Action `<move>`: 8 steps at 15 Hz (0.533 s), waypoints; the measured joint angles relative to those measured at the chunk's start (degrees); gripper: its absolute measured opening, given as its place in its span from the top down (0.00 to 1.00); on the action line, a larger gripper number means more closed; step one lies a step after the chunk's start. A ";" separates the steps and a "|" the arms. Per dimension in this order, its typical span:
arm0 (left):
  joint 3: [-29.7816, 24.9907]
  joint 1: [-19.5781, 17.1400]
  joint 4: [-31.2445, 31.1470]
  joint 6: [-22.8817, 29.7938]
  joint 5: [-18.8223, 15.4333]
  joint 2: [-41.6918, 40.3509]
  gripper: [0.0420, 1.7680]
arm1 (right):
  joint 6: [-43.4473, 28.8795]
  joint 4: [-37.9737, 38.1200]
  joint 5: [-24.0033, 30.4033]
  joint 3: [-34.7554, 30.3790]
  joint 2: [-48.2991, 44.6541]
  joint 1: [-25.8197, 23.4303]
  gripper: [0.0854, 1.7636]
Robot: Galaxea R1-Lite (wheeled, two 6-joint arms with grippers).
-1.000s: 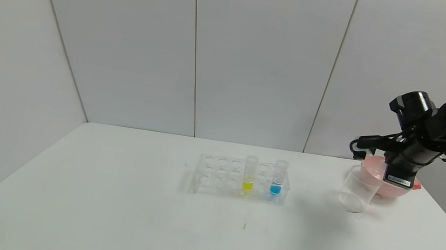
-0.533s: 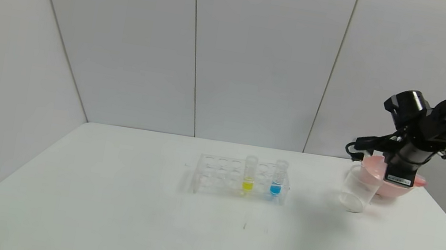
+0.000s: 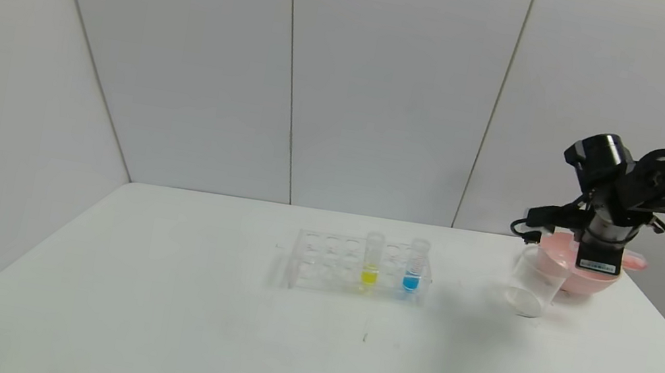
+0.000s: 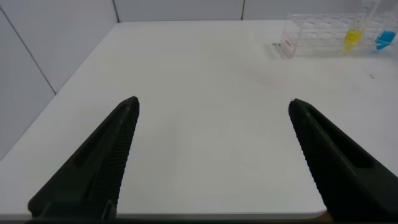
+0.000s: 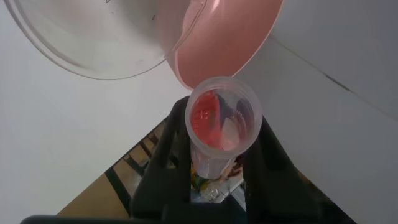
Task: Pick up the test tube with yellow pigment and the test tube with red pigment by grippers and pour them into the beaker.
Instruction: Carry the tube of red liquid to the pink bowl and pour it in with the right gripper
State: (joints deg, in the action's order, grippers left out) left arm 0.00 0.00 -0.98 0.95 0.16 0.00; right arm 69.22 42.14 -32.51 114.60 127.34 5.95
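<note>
White table (image 3: 216,328): right gripper (image 5: 214,180) clamps red tube (image 5: 221,121) above beaker (image 3: 532,281), positioned to pour; left gripper (image 4: 211,149) open, idle; yellow tube (image 3: 371,259) racked.

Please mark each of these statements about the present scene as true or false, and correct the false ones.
1. The right end effector holds the test tube with red pigment. True.
2. The test tube with yellow pigment stands in the rack. True.
3. The left end effector grips the blue tube. False: it is open and empty, far from the rack.
4. The beaker holds yellow liquid. False: it looks empty.
</note>
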 joint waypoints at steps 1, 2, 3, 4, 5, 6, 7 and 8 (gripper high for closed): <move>0.00 0.00 0.00 0.00 0.00 0.00 0.03 | 0.38 -0.24 -0.77 0.00 0.11 0.16 0.74; 0.00 0.00 0.00 0.00 0.00 0.00 0.03 | 0.50 -0.76 -1.69 0.00 0.20 0.35 0.74; 0.00 0.00 0.00 -0.02 0.00 0.00 0.03 | 1.12 -1.17 -2.57 0.00 0.30 0.59 0.74; 0.00 0.00 0.00 -0.02 0.00 0.00 0.03 | 2.08 -1.63 -3.47 0.00 0.44 0.80 0.74; 0.00 0.00 0.00 0.00 0.00 0.00 0.03 | 2.55 -2.10 -4.05 0.00 0.55 0.96 0.74; 0.00 0.00 0.00 -0.02 -0.02 0.00 0.03 | 2.93 -2.16 -4.22 0.00 0.61 1.12 0.74; 0.00 0.00 0.00 0.00 -0.02 0.00 0.03 | 3.32 -2.27 -4.33 0.00 0.68 1.18 0.74; 0.00 0.00 0.02 0.00 0.00 0.00 0.03 | 3.67 -2.44 -4.60 0.00 0.74 1.21 0.74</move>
State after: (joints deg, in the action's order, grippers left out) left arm 0.00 0.00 -0.95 0.95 0.16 0.00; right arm 72.89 39.70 -37.11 114.60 128.09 7.16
